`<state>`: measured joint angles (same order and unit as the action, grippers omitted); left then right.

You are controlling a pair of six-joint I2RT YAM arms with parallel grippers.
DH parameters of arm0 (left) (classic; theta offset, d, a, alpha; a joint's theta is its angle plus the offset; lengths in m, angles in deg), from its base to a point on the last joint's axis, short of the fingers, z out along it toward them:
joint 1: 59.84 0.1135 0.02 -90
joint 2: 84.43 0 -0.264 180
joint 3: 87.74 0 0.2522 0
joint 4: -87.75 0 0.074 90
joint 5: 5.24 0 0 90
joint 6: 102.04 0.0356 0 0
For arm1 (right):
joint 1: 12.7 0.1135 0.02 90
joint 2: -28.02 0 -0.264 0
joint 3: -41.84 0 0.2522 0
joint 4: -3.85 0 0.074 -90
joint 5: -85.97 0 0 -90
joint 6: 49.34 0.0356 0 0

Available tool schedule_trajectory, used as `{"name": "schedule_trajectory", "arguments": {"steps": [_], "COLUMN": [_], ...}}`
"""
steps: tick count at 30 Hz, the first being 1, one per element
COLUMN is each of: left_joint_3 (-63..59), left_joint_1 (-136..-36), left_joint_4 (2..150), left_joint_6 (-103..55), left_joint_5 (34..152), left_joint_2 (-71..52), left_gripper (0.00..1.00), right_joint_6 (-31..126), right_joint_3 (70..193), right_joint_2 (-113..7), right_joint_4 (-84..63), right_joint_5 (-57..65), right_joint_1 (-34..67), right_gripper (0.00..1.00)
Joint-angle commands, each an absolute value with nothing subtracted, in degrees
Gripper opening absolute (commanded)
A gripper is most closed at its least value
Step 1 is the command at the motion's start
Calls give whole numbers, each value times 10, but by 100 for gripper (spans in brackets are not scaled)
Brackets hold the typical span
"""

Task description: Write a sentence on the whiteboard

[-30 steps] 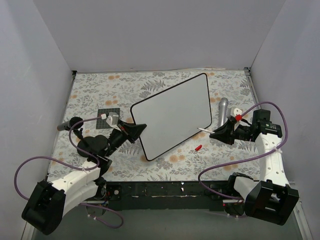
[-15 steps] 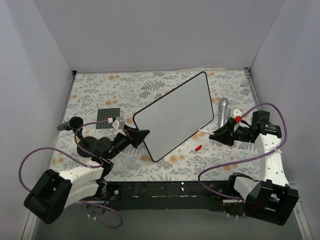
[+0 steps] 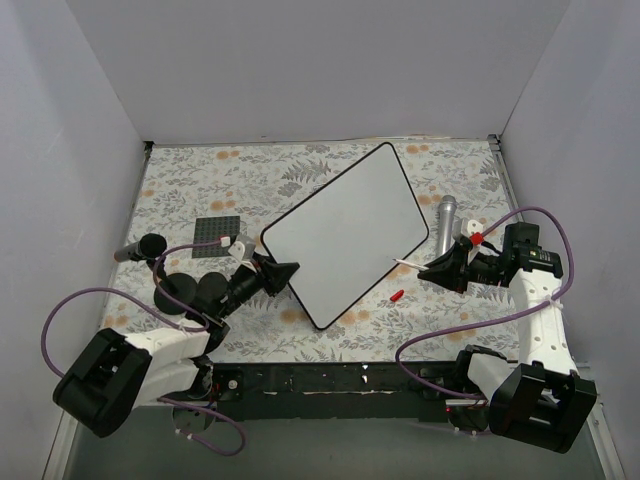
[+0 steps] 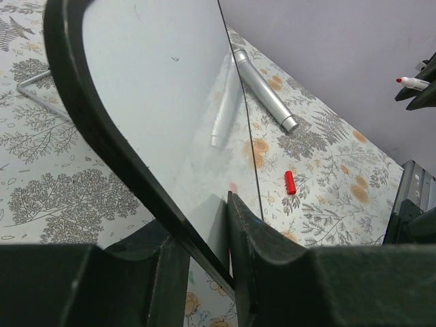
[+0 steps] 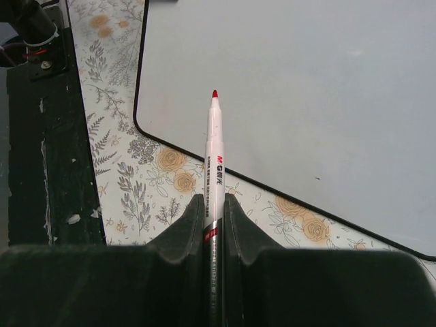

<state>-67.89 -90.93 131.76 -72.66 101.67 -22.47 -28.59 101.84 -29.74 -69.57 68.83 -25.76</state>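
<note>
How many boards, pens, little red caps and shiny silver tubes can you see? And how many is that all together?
whiteboard: 1
marker: 1
red cap: 1
silver tube: 1
Total: 4

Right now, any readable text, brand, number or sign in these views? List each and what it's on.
"M&G", in red, followed by small red characters I can't make out: on the barrel of the marker held in the right gripper.
Band lower on that barrel: print too small to read.
Whiteboard: blank, no writing.
Nothing else readable in any view.
</note>
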Motion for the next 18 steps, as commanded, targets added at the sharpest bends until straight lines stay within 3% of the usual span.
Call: {"name": "schedule_trajectory", "arguments": {"steps": [1,10,18], "left_joint_3": [-651,-620,-590], "left_joint_1": [-911,-911,-911], "left_joint_4": [1323,1350,1382], "left_joint_6": [-686,-694,-703], "left_joint_5": [1026,1034,1047], "left_joint_2": [-215,-179,-161], "left_gripper": [25,28,7], "right_joint_6": [-282,-282,-281], "right_joint_3": [1018,1017,1017], "right_joint_2": [-288,-288,-289], "right_joint_4": [-687,-685,-686], "right_joint_5": [707,706,706], "right_joint_1": [-259,-259,-259], "right_gripper": [1,1,1]}}
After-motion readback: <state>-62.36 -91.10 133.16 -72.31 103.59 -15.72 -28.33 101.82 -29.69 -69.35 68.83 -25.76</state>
